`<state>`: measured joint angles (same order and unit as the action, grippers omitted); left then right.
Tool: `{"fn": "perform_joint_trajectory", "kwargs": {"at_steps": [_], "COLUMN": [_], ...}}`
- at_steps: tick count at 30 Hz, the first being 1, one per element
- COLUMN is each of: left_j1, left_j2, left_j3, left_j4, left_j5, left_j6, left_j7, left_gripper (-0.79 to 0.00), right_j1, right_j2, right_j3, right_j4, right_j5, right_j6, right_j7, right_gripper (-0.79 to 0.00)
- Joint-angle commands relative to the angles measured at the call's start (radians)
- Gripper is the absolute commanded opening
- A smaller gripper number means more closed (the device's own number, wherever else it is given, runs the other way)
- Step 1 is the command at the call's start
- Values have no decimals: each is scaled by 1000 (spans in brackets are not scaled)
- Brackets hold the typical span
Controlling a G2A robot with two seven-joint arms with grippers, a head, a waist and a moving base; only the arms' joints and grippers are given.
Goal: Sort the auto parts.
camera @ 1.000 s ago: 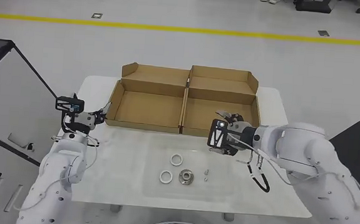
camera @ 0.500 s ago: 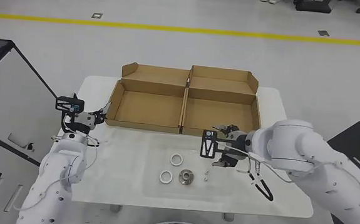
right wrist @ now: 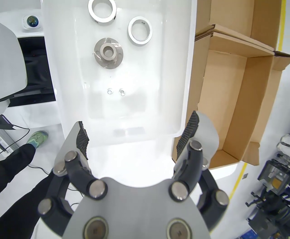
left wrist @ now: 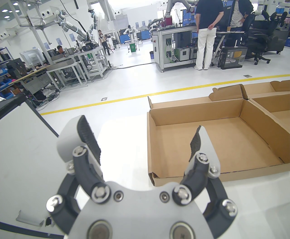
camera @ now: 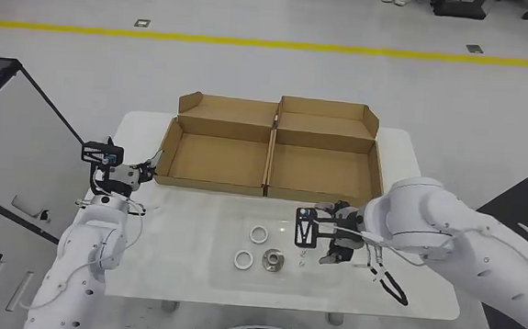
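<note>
Lying in the tray: five loose metal parts rest on a shallow white tray (camera: 224, 277) in the lower middle of the top view, none touching another.
Upper ring: the upper ring (right wrist: 139, 30) is a plain silver band with a thick wall and a wide bore. It has one small hole visible in the inside of its wall and lies flat at the tray's upper left.
Lower ring: the lower ring (right wrist: 102, 10) has the same silver finish, with dark holes in its outer wall. It lies flat, below and slightly left of the upper ring.
Flanged hub: the flanged hub (right wrist: 108, 53) is dull grey, a round flange with a raised collar and bore at its centre and small holes around the flange. It sits just right of the lower ring.
Small metal pieces: two small metal pieces (right wrist: 109, 91), tiny and shiny, lie side by side to the right of the hub; they are too small to tell their kind.
Right gripper: the right gripper (right wrist: 137, 130) has its jaws spread wide with nothing between them. It hangs above the tray's right part, pointing toward the parts.
Left gripper: the left gripper (left wrist: 141, 131) also has its jaws wide and empty. It is at the middle left of the top view, near the left box's corner.
Boxes: the left box (camera: 218, 161) and the right box (camera: 323, 173) are open brown cardboard, side by side and touching, above the tray in the top view.
Table: the white table (camera: 148, 248) carries the tray and both boxes.
</note>
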<state>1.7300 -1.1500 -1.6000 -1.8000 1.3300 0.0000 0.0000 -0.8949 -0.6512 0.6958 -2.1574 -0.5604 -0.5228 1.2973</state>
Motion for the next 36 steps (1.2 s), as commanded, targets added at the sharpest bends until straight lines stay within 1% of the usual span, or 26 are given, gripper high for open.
{"fn": "perform_joint_trajectory", "kwargs": {"at_steps": [1, 7, 11, 17, 23, 31, 33, 36], "left_j1": [0, 0, 0, 0, 0, 0, 0, 0], "left_j2": [0, 0, 0, 0, 0, 0, 0, 0], "left_j3": [0, 0, 0, 0, 0, 0, 0, 0], "left_j4": [0, 0, 0, 0, 0, 0, 0, 0], "left_j5": [0, 0, 0, 0, 0, 0, 0, 0], "left_j6": [0, 0, 0, 0, 0, 0, 0, 0], "left_j7": [0, 0, 0, 0, 0, 0, 0, 0], "left_gripper": [0, 0, 0, 0, 0, 0, 0, 0], "right_j1": [12, 36, 49, 54, 74, 95, 99, 105], "right_j2": [2, 1, -7, -31, -61, -95, -103, -114], "right_j3": [-14, -46, -59, -96, -132, -161, -167, -178], "right_j4": [5, 13, 31, 75, 122, 180, 197, 217], "right_j5": [10, 51, 81, 61, 43, 64, 66, 55], "right_j6": [4, 14, 19, 61, 83, 136, 148, 150], "right_j7": [4, 14, 12, -8, -17, -31, -32, -34], "right_gripper": [0, 0, 0, 0, 0, -9, 0, -55]}}
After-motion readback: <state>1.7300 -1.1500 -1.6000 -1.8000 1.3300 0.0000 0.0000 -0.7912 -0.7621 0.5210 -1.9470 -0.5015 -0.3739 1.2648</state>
